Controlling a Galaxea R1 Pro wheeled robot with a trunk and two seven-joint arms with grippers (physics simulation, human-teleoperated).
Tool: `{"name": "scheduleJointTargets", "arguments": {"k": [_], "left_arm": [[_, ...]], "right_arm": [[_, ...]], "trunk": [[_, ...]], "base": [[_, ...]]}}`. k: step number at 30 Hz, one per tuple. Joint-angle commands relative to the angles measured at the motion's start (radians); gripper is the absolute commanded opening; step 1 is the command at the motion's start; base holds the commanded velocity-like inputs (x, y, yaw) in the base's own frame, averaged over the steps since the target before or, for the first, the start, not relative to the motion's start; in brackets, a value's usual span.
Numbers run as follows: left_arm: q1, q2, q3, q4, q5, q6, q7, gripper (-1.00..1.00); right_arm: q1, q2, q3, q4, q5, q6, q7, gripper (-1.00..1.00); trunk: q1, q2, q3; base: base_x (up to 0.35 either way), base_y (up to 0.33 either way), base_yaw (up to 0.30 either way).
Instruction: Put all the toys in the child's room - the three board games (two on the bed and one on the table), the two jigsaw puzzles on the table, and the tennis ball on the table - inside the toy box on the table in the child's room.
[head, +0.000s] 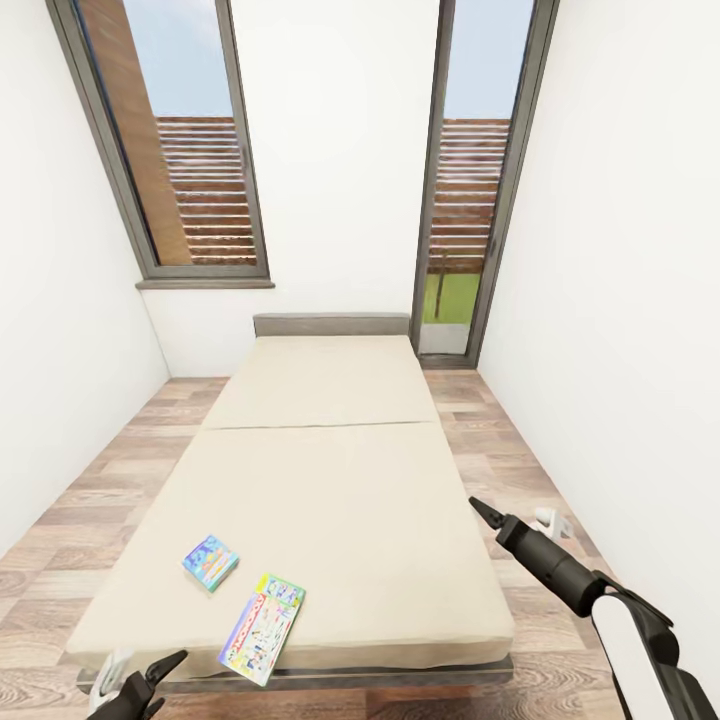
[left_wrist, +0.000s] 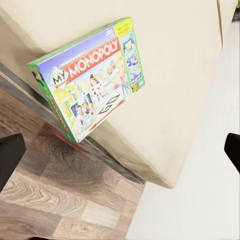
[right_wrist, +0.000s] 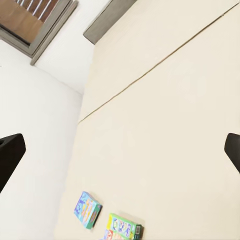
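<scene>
Lying flat near the foot of the bed (head: 330, 480): small blue board game (head: 210, 562), with green-edged Monopoly board game (head: 262, 628) just beside it, overhanging the bed's foot edge. Hovering off the bed's foot corners, both spread wide and empty: left gripper (head: 150, 680) near the Monopoly box, right gripper (head: 487, 513) well apart.

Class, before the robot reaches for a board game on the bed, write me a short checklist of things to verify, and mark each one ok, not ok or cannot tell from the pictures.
1. Left claw open, nothing between its fingers: ok.
2. Right claw empty: ok in the right wrist view, where both fingertips stand wide apart.
3. Larger green-edged Monopoly board game box fully supported: not ok, one corner overhangs the edge of the beige mattress.
4. Small blue board game box lying flat on the mattress, apart from the Monopoly box: ok.
5. Left claw lined up over the Monopoly box: not ok, it sits up and left of centre in the left wrist view.
6. Path back to the toy box: cannot tell.
</scene>
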Motion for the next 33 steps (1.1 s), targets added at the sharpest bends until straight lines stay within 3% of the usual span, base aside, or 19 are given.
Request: {"name": "scheduleJointTargets", "arguments": {"k": [1,7,10,12,14,18,33], "left_arm": [[0.0,0.003,0.001,0.0,0.005,0.008,-0.023,1.0],[0.004,0.016,-0.002,0.0,0.004,0.007,-0.075,1.0],[0.004,0.016,-0.004,0.0,0.003,0.002,-0.078,1.0],[0.004,0.016,-0.005,0.001,0.003,-0.003,-0.078,1.0],[0.004,0.014,-0.005,0.001,0.003,-0.006,-0.078,1.0],[0.005,0.012,-0.005,0.001,0.003,-0.007,-0.078,1.0],[0.005,0.01,-0.004,0.001,0.003,-0.008,-0.068,1.0]], "right_arm": [[0.0,0.0,-0.002,-0.001,-0.006,0.008,0.006,1.0],[0.004,0.001,0.001,-0.05,-0.112,0.088,0.03,1.0],[0.004,-0.009,0.0,-0.063,-0.133,0.121,0.036,1.0],[0.004,-0.017,-0.009,-0.069,-0.148,0.151,0.076,1.0],[0.003,-0.026,-0.022,-0.071,-0.164,0.194,0.157,1.0],[0.003,-0.028,-0.031,-0.073,-0.173,0.229,0.252,1.0],[0.003,-0.018,-0.028,-0.07,-0.168,0.227,0.266,1.0]], "trunk": [[0.004,-0.008,-0.004],[0.027,-0.05,-0.023],[0.039,-0.071,-0.033],[0.046,-0.085,-0.039],[0.054,-0.099,-0.045],[0.069,-0.127,-0.058],[0.127,-0.232,-0.105]], "base": [[0.0,0.0,0.0],[0.0,0.0,0.0],[0.0,0.0,0.0],[0.0,0.0,0.0],[0.0,0.0,0.0],[0.0,0.0,0.0],[0.0,0.0,0.0]]}}
